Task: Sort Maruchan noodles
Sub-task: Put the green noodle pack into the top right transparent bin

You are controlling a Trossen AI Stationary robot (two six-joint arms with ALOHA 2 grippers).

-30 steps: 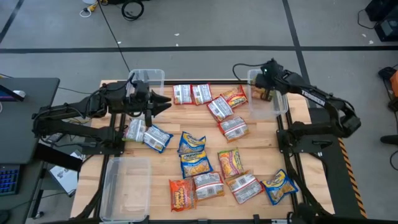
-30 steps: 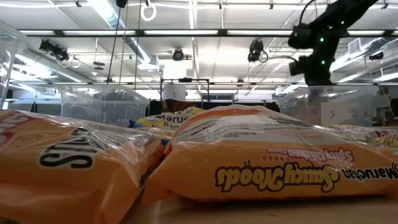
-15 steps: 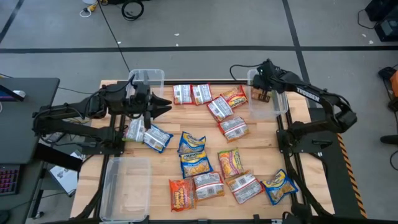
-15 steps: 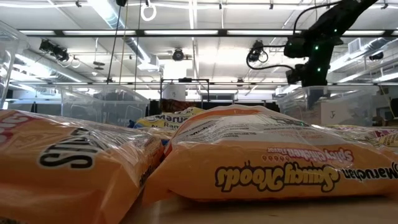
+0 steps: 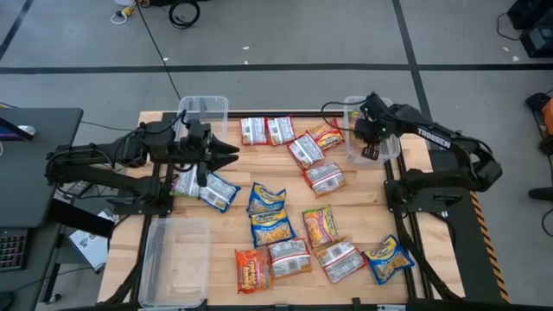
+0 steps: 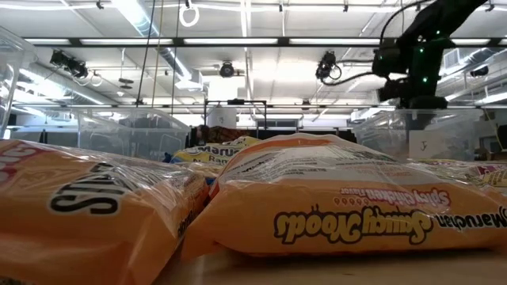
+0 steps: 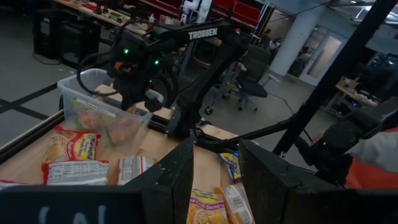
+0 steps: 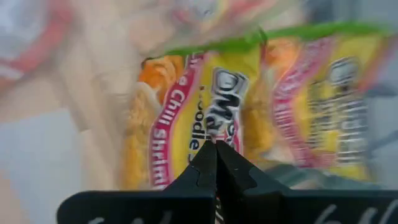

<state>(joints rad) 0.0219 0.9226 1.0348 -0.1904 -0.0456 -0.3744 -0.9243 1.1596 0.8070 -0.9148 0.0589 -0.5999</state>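
1. Three clear plastic bins stand on the wooden table [image 5: 406, 233]: one at the far left [image 5: 206, 110], one at the far right [image 5: 390, 143], and one at the near left [image 5: 177, 263].
2. The far right bin holds at least one packet; the left wrist view shows yellow and pink packets [image 7: 93, 115] behind its clear wall.
3. The near left bin shows no packet inside. What is in the far left bin I cannot tell.
4. The right gripper [image 5: 370, 152] hangs over the far right bin, its fingers [image 8: 216, 163] pressed together on the edge of a Maruchan chili shrimp packet [image 8: 249, 106].
5. The left gripper [image 5: 226, 152] is above the table just near the far left bin, its fingers [image 7: 180, 174] apart and empty.
6. The other Maruchan noodles [image 5: 294, 207] lie spread on the table between the bins: orange-red [image 5: 253, 269], blue-and-yellow [image 5: 268, 199], and silver-backed packets [image 5: 324, 177].
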